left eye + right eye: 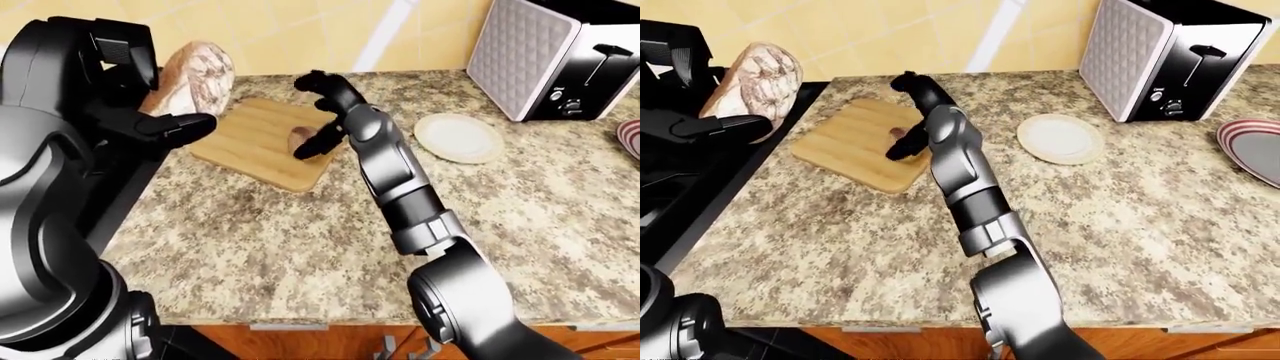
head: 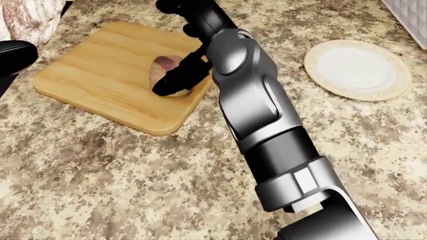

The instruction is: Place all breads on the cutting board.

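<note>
The left hand (image 1: 165, 112) has its fingers wrapped around a big crusty round loaf (image 1: 192, 79), held above the counter (image 1: 300, 240) beside the wooden cutting board (image 2: 100, 80). It looks light but bulky, best cradled broadside. The right hand (image 2: 183, 75), fingers spread, is at a small roll (image 2: 163, 67) resting on the board.

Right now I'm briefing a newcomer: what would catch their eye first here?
The right arm cutting across the counter, its hand on a small bread on the board. Then the big loaf held up in the left hand, left of the board.
</note>
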Robot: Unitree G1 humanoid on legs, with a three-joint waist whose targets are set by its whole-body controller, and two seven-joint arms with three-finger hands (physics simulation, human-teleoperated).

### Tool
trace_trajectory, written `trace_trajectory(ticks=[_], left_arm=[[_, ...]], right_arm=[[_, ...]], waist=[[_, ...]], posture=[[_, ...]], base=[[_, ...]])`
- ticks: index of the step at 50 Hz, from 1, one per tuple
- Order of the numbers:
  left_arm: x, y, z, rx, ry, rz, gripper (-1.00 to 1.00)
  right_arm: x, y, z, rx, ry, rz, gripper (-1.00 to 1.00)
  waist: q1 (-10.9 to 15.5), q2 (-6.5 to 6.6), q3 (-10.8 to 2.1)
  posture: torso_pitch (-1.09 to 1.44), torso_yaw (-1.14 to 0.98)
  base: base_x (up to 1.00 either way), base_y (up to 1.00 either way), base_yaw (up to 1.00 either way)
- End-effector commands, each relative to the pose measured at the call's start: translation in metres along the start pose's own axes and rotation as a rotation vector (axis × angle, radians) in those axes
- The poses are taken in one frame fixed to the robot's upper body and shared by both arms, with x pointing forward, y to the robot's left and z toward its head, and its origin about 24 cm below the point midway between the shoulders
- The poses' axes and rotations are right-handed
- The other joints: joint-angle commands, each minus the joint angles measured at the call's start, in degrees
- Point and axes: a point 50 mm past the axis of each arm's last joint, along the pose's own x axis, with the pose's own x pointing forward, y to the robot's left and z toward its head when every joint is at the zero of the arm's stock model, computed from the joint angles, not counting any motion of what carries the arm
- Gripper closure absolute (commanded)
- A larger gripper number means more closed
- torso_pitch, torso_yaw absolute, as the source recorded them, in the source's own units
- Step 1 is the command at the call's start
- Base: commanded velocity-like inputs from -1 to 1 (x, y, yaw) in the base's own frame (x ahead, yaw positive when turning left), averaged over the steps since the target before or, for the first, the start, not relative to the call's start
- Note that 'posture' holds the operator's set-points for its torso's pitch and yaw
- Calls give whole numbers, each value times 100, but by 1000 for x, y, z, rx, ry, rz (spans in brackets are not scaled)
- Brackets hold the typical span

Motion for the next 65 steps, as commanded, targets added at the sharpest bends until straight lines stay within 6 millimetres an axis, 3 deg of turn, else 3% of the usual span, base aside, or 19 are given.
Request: trace_trajectory(ticks=[1, 6, 16, 21, 25, 35, 46, 47, 48, 50, 52, 56, 65], left_arm=[[-4, 5, 13, 7, -72, 33, 100], [1, 0, 10, 10, -68, 26, 100], [29, -19, 8, 24, -33, 5, 100], [50, -32, 5, 39, -2, -10, 100], [72, -44, -12, 63, 49, -25, 100], [108, -61, -42, 103, 105, -28, 100], [121, -66, -66, 152, 145, -11, 100], [122, -67, -67, 154, 145, -10, 98], [122, -69, -68, 157, 146, -12, 69], [122, -70, -68, 164, 144, -15, 44], [121, -72, -68, 170, 142, -19, 37], [121, -76, -71, 183, 141, -27, 4], [122, -82, -79, 209, 148, -39, -16]], right_arm=[[-4, -15, 23, -21, -88, -55, -100], [-17, -31, 30, -19, -108, -84, -100], [-54, -67, 32, 17, -136, -157, -100], [-69, -83, 35, 39, -153, -197, -100], [-82, -95, 35, 73, -168, -230, -100], [-88, -100, 27, 99, -164, -248, -100], [-89, -99, 24, 103, -162, -252, -100], [-89, -99, 25, 103, -162, -252, -100], [-89, -98, 24, 103, -162, -251, -100], [-88, -97, 22, 101, -159, -250, -100], [-88, -96, 21, 101, -158, -247, -100], [-87, -94, 20, 100, -157, -245, -100], [-85, -91, 16, 100, -153, -239, -100]], waist=[[-4, 39, -171], [15, 19, -165], [59, -67, -174], [68, -98, -181], [82, -111, -192], [69, -155, -245], [61, -145, -277], [61, -145, -280], [60, -144, -283], [57, -142, -283], [56, -141, -283], [54, -142, -282], [48, -132, -290]], posture=[[0, 0], [0, 0], [0, 0], [0, 0], [0, 0], [0, 0], [0, 0], [0, 0], [0, 0], [0, 0], [0, 0], [0, 0], [0, 0]], base=[[0, 0, 0], [0, 0, 0], [0, 0, 0], [0, 0, 0], [0, 0, 0], [0, 0, 0], [0, 0, 0], [0, 0, 0], [0, 0, 0], [0, 0, 0], [0, 0, 0], [0, 0, 0], [0, 0, 0]])
